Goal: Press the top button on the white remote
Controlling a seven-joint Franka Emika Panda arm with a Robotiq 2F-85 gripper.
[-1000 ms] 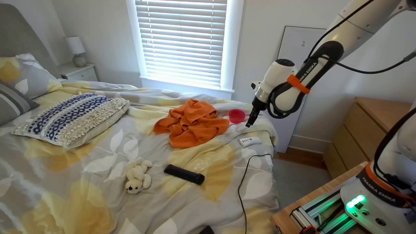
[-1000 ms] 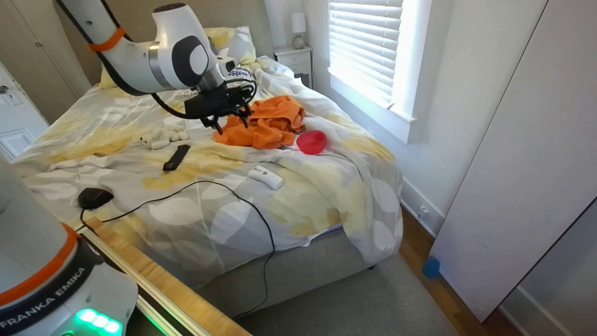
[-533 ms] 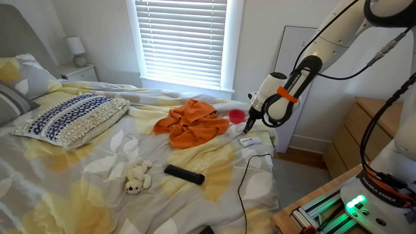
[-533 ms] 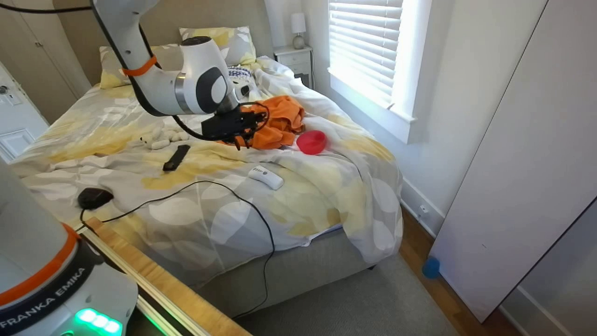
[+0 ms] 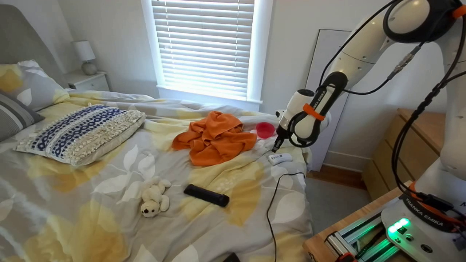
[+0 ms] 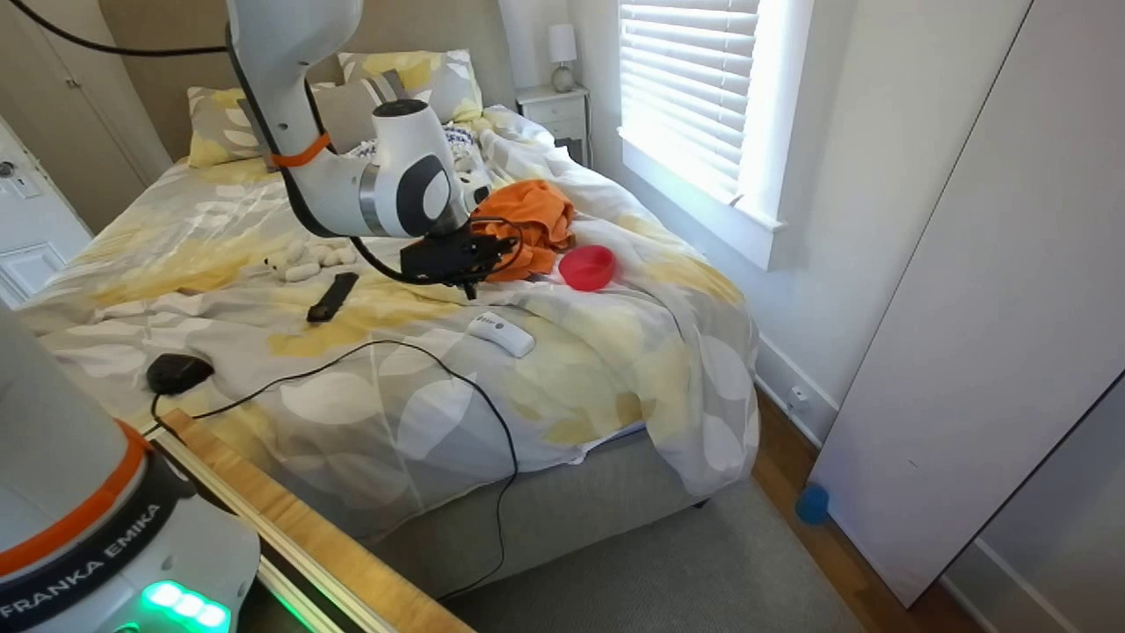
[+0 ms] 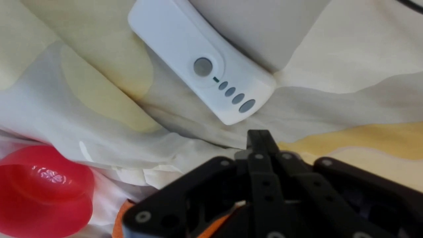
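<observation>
The white remote [image 7: 185, 46] lies face up on the bed in all views. Its face carries a round grey button [image 7: 203, 67], a small green mark, and a row of several oval grey buttons toward the near end. An end oval button [image 7: 247, 105] is closest to my gripper [image 7: 259, 132]. Which one counts as the top button I cannot tell. The black fingers meet tip to tip with nothing between them. In both exterior views the gripper [image 5: 274, 150] [image 6: 471, 294] hangs just off that buttoned end of the remote [image 5: 280, 158] [image 6: 502, 334], apart from it.
A red bowl [image 7: 46, 191] and a crumpled orange cloth [image 5: 214, 140] lie near the gripper. Farther off are a black remote [image 5: 206, 195], a white plush toy [image 5: 155, 196] and a patterned pillow [image 5: 82, 133]. A black cable [image 6: 439, 365] crosses the bedding beside the white remote.
The arm has come down and closer to the white remote's buttoned end. Its fingers, apart a second ago, have come together. The objects on the bed have stayed put.
</observation>
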